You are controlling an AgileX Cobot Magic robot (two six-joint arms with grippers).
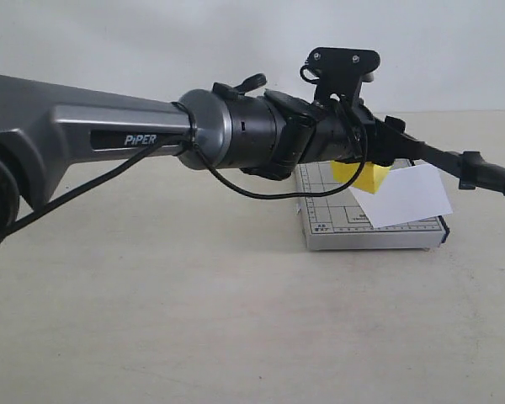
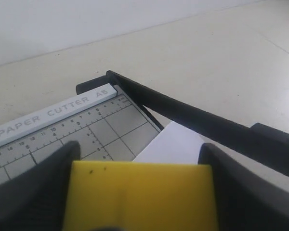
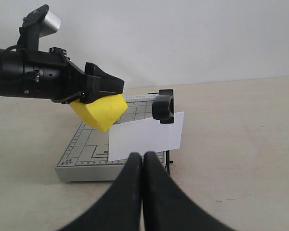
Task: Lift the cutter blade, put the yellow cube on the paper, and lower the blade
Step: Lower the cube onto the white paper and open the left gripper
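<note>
The left fingers (image 2: 33, 190) pinch the cube (image 2: 139, 197) by two opposite faces, one finger on each side. The left arm (image 1: 109, 135) reaches in level from the side, and the cube hangs tilted, one corner down, over the grey trimmer (image 1: 362, 229). It is just beside the near edge of the paper (image 1: 408, 195). I cannot tell whether that low corner touches the board.

The blade (image 1: 450, 158) is raised. It slopes up from its hinge at the board's far corner, and its thick handle end is in the air past the board's edge, with nothing gripping it. In the right wrist view the handle shows end-on in front of the paper's upper edge.

The paper lies flat, partly on the gridded board and partly jutting out past the cutting edge, below the lifted blade. The board's white rule (lettered "PAPER CUTTER A5") runs along the side away from the paper.

The right fingers (image 3: 130, 192) are pressed together with nothing between them. They sit back from the trimmer, well above the worktop (image 1: 236, 320), and point toward the paper.
</note>
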